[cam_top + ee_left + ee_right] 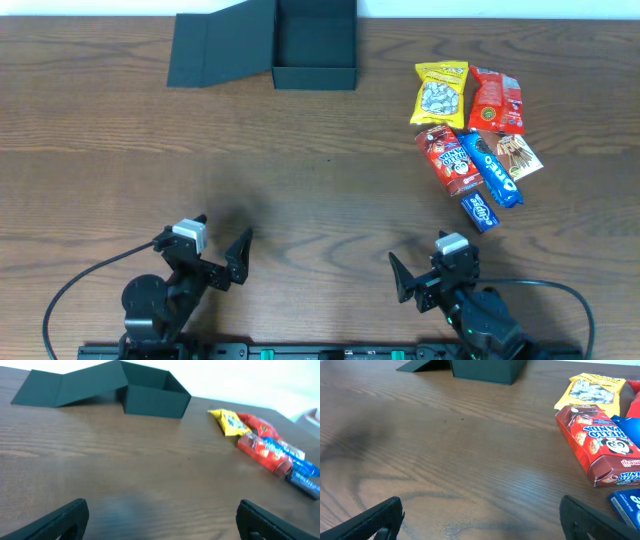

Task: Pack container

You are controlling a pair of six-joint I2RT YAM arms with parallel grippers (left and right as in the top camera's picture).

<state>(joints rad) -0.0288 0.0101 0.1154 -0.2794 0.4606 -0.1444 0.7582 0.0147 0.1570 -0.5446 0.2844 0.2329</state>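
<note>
The dark teal-green container (pixel 315 76) stands open at the table's far edge, its flap lid (pixel 213 47) laid out to its left. It also shows in the left wrist view (pixel 155 401) and the right wrist view (pixel 487 371). Its inside looks empty. Several snack packets lie at the right: a yellow packet (pixel 441 93), a red packet (pixel 497 102), a red Hello Panda box (pixel 450 160), a blue Oreo pack (pixel 492 168). My left gripper (pixel 202 245) (pixel 162 520) is open and empty near the front edge. My right gripper (pixel 437 270) (pixel 482 517) is open and empty, just short of the snacks.
A brown packet (pixel 522 157) and a small blue packet (pixel 480 211) lie with the other snacks. The wooden table (pixel 300 170) spreads between the grippers and the container. The arms' cables and bases sit along the front edge.
</note>
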